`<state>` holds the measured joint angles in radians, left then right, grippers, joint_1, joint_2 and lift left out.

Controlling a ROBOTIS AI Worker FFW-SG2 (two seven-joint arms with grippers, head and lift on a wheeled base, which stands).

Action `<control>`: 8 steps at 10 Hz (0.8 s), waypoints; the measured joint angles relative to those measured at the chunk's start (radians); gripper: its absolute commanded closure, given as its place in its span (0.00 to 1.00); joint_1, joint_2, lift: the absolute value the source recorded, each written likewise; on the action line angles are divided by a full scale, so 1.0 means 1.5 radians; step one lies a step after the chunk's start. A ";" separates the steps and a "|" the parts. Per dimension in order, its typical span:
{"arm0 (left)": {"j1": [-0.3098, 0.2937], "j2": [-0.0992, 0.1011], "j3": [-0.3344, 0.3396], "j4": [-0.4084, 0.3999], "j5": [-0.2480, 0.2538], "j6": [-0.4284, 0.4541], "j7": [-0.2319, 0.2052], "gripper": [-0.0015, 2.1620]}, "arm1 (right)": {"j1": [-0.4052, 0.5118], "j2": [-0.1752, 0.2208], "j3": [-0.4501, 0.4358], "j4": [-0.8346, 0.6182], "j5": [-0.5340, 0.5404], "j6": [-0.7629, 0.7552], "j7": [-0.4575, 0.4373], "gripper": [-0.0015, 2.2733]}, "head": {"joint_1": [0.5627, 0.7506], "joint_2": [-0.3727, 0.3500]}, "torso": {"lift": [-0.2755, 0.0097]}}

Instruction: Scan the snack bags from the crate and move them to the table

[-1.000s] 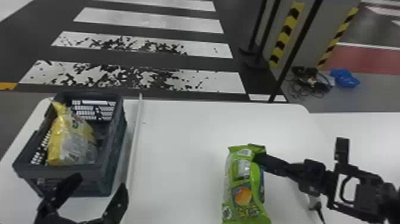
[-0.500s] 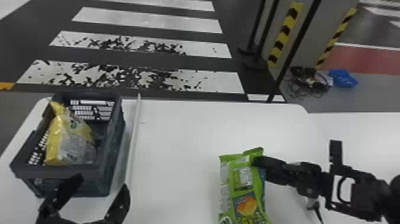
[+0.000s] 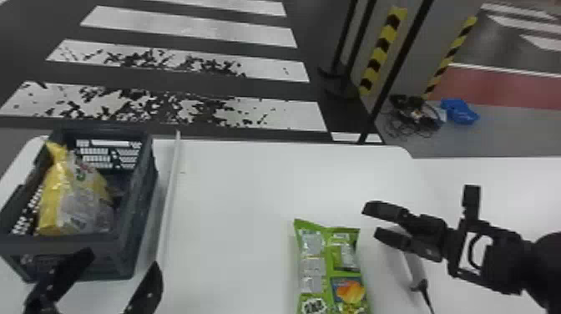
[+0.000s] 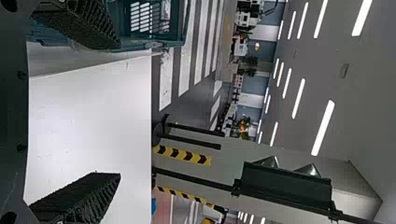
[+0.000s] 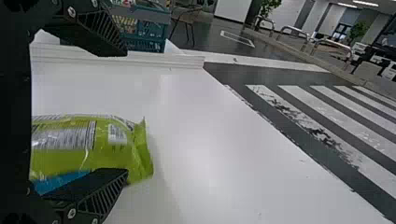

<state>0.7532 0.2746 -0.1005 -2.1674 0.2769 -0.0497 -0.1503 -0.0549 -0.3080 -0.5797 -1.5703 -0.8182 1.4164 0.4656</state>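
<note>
R gripper (image 3: 372, 220), fingers apart, nr green bag (image 3: 328, 267) on table (image 3: 233, 208); L gripper (image 3: 122, 262), fingers spread, nr crate (image 3: 140, 213)

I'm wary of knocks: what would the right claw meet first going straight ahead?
The right claw would come first to the green snack bag; height is unclear, so it might pass over.

The right arm (image 3: 501, 259) comes in from the head view's right edge, its gripper (image 3: 370, 220) pointing toward the robot's left, the two black fingers parted. The left gripper (image 3: 122, 258) reaches up from the bottom edge, at the left, fingers spread wide and angled forward, holding nothing between them.
</note>
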 measured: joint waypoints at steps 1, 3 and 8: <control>0.000 0.000 0.000 0.000 0.000 0.000 0.000 0.01 | 0.005 -0.009 -0.002 -0.006 0.007 -0.018 0.002 0.00 | 0.70 0.16 | 0.63; -0.004 -0.001 -0.003 0.000 -0.002 0.002 0.003 0.01 | 0.042 -0.011 -0.005 -0.060 0.008 -0.025 0.000 0.07 | 0.70 0.14 | 0.63; -0.020 0.003 -0.019 0.002 -0.013 0.010 0.014 0.00 | 0.156 0.037 0.033 -0.267 0.052 -0.020 -0.053 0.99 | 0.70 0.18 | 0.63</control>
<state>0.7229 0.2790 -0.1287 -2.1648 0.2577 -0.0347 -0.1287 0.1785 -0.2522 -0.5294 -1.9716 -0.7401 1.3864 0.3858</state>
